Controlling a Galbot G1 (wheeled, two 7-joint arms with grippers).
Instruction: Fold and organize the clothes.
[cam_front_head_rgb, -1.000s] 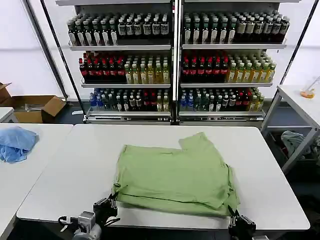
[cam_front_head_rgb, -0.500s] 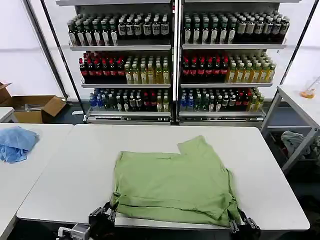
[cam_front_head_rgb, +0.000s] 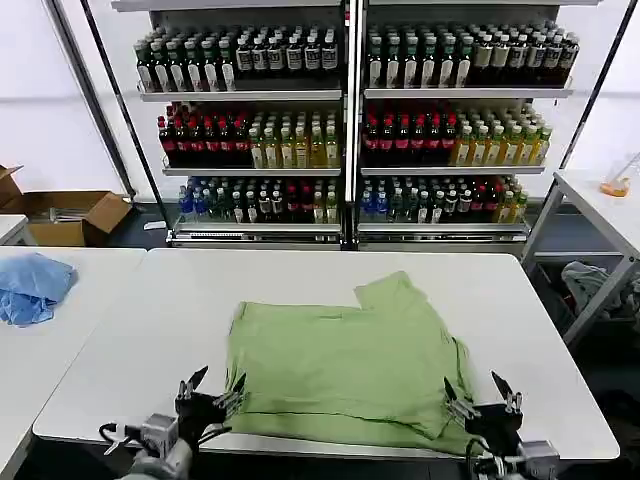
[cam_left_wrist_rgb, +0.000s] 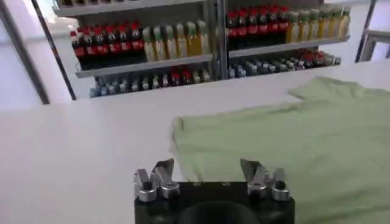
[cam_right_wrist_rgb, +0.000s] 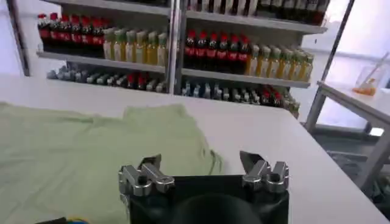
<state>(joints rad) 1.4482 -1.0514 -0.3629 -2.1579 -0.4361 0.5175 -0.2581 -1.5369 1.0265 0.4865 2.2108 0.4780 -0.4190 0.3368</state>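
A light green shirt (cam_front_head_rgb: 345, 365) lies folded flat on the white table (cam_front_head_rgb: 150, 330), its long side running left to right along the near edge. The left gripper (cam_front_head_rgb: 211, 392) and right gripper (cam_front_head_rgb: 480, 395) hover spread wide and empty at its two near corners, equally close, with the fabric lying just ahead of each.

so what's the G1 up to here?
Folding laundry. A light green shirt lies partly folded on the white table, one flap sticking out toward the drink shelves. The left gripper and right gripper are both open at the shirt's near corners by the table's front edge, holding nothing.
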